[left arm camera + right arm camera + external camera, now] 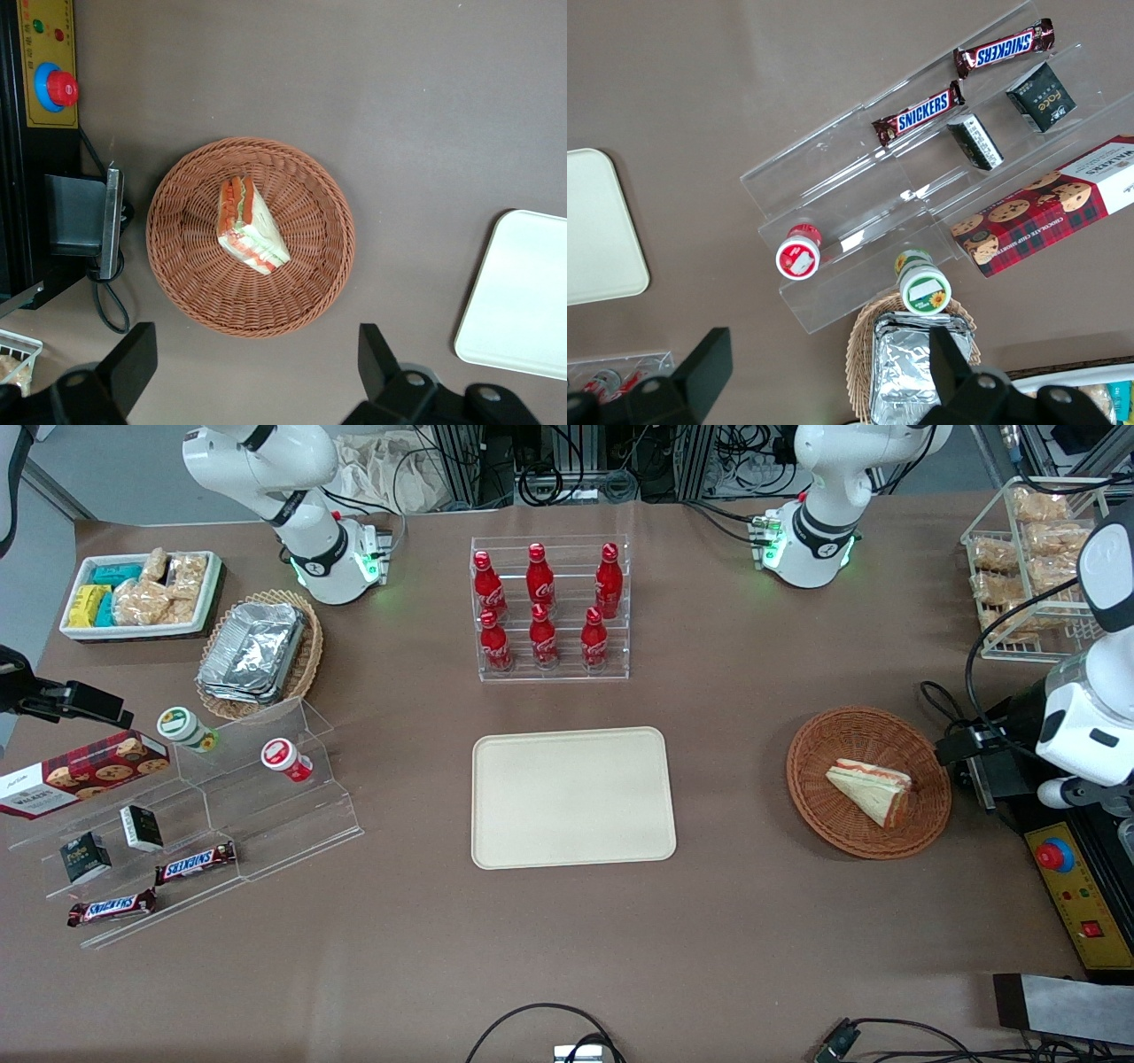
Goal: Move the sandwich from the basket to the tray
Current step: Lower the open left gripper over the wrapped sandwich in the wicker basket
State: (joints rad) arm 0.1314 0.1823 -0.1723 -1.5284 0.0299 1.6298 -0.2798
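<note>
The sandwich (873,788), a triangular white wedge with orange-red and green filling, lies in the round reddish-brown wicker basket (815,779) toward the working arm's end of the table. The cream-beige tray (571,797) lies bare at the table's middle. In the left wrist view my gripper (255,335) is open and empty, high above the table just off the basket's rim (195,283), apart from the sandwich (251,228). A corner of the tray (523,301) shows there too. In the front view the arm's white wrist (1085,726) and black gripper show beside the basket.
A black bracket (974,766) and a yellow emergency-stop box (1076,886) sit close beside the basket. A rack of red cola bottles (549,611) stands farther from the camera than the tray. Acrylic steps with snacks (204,815) and a foil-container basket (261,651) lie toward the parked arm's end.
</note>
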